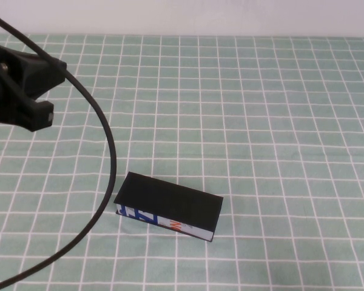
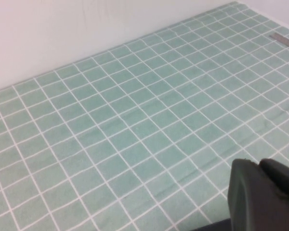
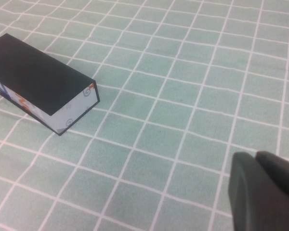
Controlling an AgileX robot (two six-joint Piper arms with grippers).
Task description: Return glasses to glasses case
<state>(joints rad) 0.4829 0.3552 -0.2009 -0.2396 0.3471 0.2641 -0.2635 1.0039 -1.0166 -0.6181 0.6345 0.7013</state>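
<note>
The glasses case [image 1: 168, 206] lies shut on the green checked cloth, a little left of the table's middle and near the front. Its lid is black, and a white side strip with blue and orange print faces me. The right wrist view also shows the glasses case [image 3: 36, 79], lid down. The glasses are out of view. My right gripper [image 3: 256, 155] hovers over bare cloth to the case's right, shut on nothing. My left gripper [image 2: 260, 163] is shut and empty above the cloth near the back wall. The left arm [image 1: 21, 91] shows at the far left of the high view.
A black cable [image 1: 109, 157] arcs from the left arm down to the front left corner, passing just left of the case. A white wall [image 2: 62, 33] borders the cloth at the back. A grey strip [image 2: 285, 42] lies at the cloth's far edge.
</note>
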